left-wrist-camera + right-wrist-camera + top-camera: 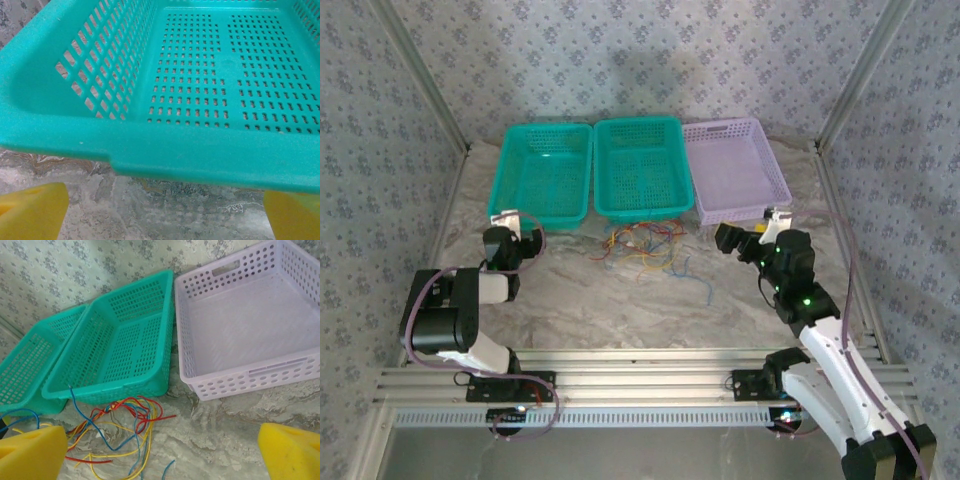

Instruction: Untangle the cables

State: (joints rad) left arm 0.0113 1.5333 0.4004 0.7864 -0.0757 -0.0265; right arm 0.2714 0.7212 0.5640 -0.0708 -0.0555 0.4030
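The left gripper (165,220) is hovering released, its yellow pads (30,212) spread wide and gripping nothing, just in front of the left teal basket (150,150). The cables (645,245), red, yellow-orange and blue, are lying tangled in 1 heap on the marbled table (620,310), just before the middle teal basket (640,213). The right gripper (160,455) is hanging released near the lilac basket (730,212), grasping nothing.

The left arm sits bent low, the right one is raised, left end effector (162,212) and right end effector (160,452) each spread wide
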